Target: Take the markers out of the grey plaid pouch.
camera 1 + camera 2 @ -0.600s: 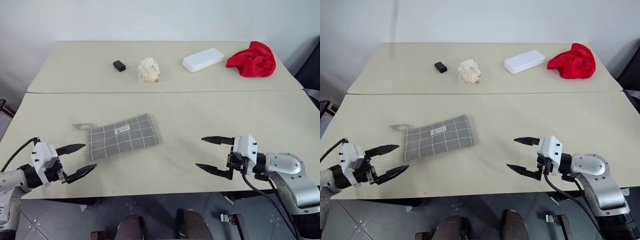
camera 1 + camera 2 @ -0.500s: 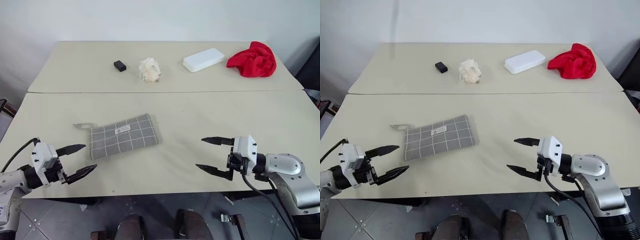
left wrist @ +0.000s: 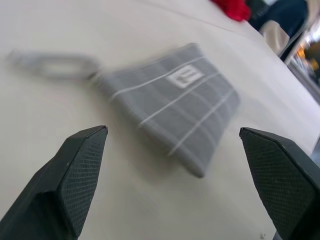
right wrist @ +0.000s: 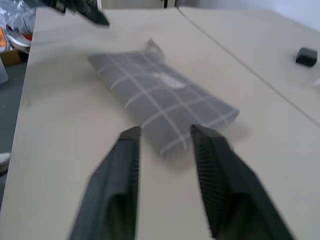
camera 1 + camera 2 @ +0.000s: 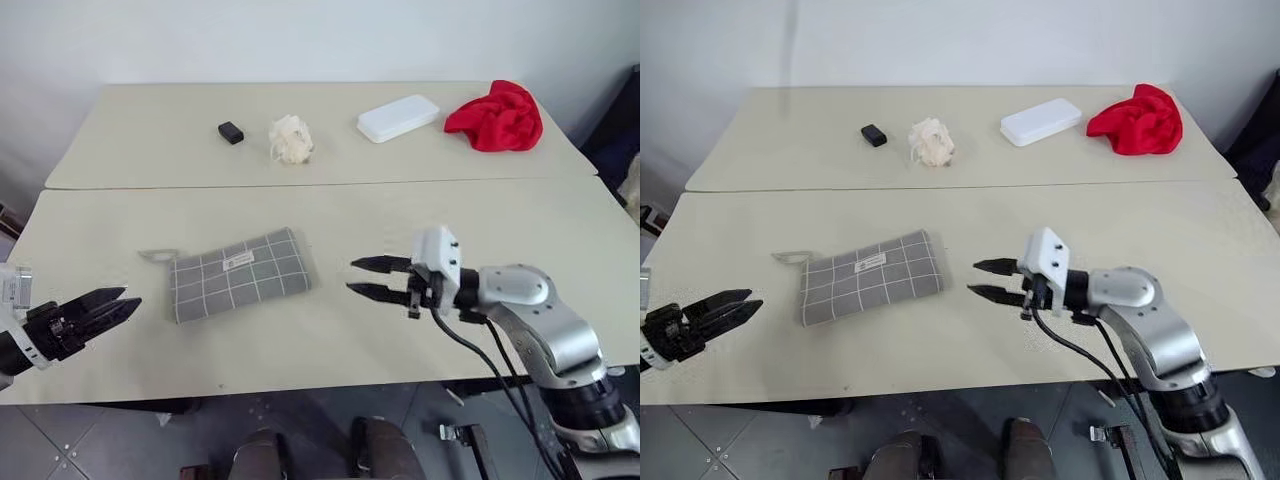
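the left gripper point(image 5: 105, 305) sits at the lower left of the left eye view, its arm cut off by the frame's left edge. in the left wrist view the grey plaid pouch point(image 3: 172, 107) is smeared by blur, so the print on its white label point(image 3: 183, 77) cannot be read, and the zip pull point(image 3: 47, 65) is a vague loop. no marker can be made out; whatever the pouch holds is hidden.

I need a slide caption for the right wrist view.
Right gripper narrowly open, pointing at the grey plaid pouch lying flat.
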You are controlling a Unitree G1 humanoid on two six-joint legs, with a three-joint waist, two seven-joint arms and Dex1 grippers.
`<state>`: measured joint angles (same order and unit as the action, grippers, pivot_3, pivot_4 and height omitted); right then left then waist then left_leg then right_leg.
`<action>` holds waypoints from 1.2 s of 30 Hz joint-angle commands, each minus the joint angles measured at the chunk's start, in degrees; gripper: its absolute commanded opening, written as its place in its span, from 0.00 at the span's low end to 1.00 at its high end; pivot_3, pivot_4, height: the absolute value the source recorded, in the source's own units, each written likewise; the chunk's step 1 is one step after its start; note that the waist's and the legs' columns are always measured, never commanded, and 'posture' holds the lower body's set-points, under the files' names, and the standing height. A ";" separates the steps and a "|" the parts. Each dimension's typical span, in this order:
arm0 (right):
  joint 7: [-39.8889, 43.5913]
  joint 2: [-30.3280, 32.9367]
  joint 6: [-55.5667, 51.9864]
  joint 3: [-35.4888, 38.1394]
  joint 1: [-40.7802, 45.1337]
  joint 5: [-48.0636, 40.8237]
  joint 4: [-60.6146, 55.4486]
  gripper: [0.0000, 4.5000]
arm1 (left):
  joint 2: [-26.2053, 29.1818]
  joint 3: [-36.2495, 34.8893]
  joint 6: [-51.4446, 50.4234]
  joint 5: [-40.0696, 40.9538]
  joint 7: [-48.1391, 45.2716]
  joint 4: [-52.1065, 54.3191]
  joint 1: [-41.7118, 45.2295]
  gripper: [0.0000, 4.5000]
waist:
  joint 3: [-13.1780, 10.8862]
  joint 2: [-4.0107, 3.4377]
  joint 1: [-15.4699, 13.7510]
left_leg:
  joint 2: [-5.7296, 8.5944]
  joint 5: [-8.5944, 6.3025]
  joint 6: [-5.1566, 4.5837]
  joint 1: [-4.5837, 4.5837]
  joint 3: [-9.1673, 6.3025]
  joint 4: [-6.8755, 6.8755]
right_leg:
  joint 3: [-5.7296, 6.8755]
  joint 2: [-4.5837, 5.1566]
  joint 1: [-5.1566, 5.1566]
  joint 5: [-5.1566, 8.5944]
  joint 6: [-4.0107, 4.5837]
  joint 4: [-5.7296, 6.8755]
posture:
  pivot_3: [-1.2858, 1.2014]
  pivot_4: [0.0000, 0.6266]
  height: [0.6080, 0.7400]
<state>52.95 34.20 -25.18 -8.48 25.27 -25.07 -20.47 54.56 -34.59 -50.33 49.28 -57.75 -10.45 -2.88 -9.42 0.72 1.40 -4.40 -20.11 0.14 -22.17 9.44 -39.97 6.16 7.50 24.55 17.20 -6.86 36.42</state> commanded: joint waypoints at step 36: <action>-2.46 -9.42 0.51 -14.67 4.84 22.34 16.56 0.00 | -13.03 12.20 -42.17 2.20 17.66 -5.75 30.19 1.00 | 0.22 0.04 0.43 | 0.11 0.07 0.18 0.38 0.09 -0.01 | -0.02 0.06 -0.15 0.06 0.09 0.42 | 0.52 0.24 1.00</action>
<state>51.13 24.64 -24.08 -24.07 30.77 -3.32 -3.03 40.25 -20.58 -92.29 52.54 -42.14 -14.20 26.93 -9.20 0.75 1.83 -4.30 -20.04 0.32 -21.79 9.53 -39.98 6.14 7.55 24.40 17.25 -6.77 36.85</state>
